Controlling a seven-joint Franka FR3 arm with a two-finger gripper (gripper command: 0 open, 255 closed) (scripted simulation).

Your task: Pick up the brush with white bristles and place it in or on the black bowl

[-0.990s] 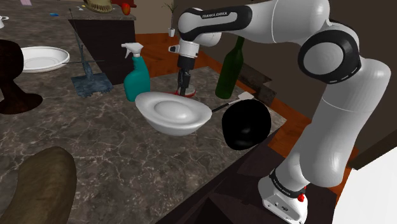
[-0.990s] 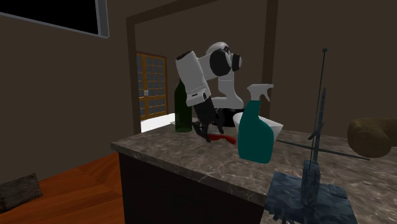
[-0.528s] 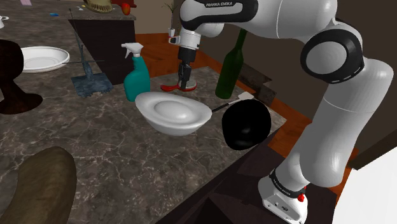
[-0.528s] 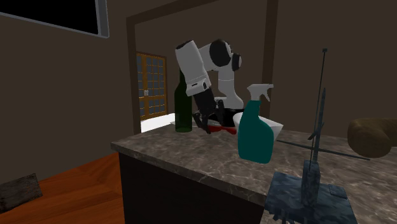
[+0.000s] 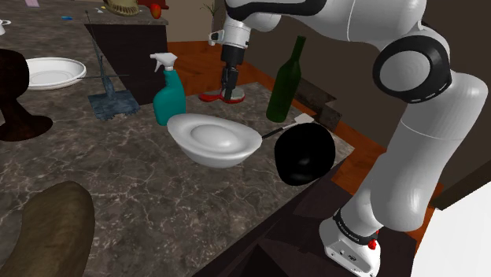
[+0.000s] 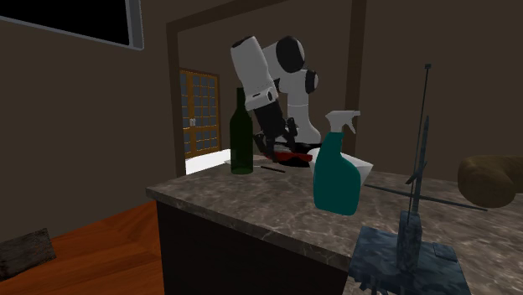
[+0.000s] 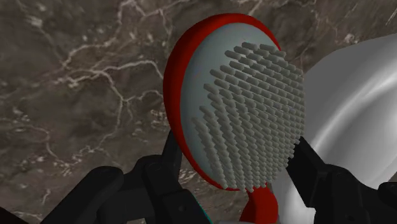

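A red-backed brush (image 5: 218, 96) with pale grey-white bristles hangs in the air above the marble counter (image 5: 118, 181), behind the white bowl (image 5: 214, 139). My gripper (image 5: 230, 92) is shut on it, pointing down from above. In the wrist view the black fingers (image 7: 167, 156) clasp the brush (image 7: 242, 108) near the neck of its handle, bristles facing the camera. The black bowl (image 5: 305, 153) stands upright at the counter's near edge, to the shoulder view's right of the white bowl. From the second exterior view the gripper (image 6: 281, 151) and brush (image 6: 295, 156) hover beside the green bottle (image 6: 241, 134).
A teal spray bottle (image 5: 169, 98) stands to the shoulder view's left of the brush, and a tall green bottle (image 5: 285, 83) to its right. A white plate (image 5: 53, 72) and a dark metal stand (image 5: 110, 98) sit further left. A small flat tool (image 5: 295, 122) lies behind the black bowl.
The gripper has risen with the brush clasped in it, lifting it off the counter and slightly away from the white bowl. Nothing else has moved.
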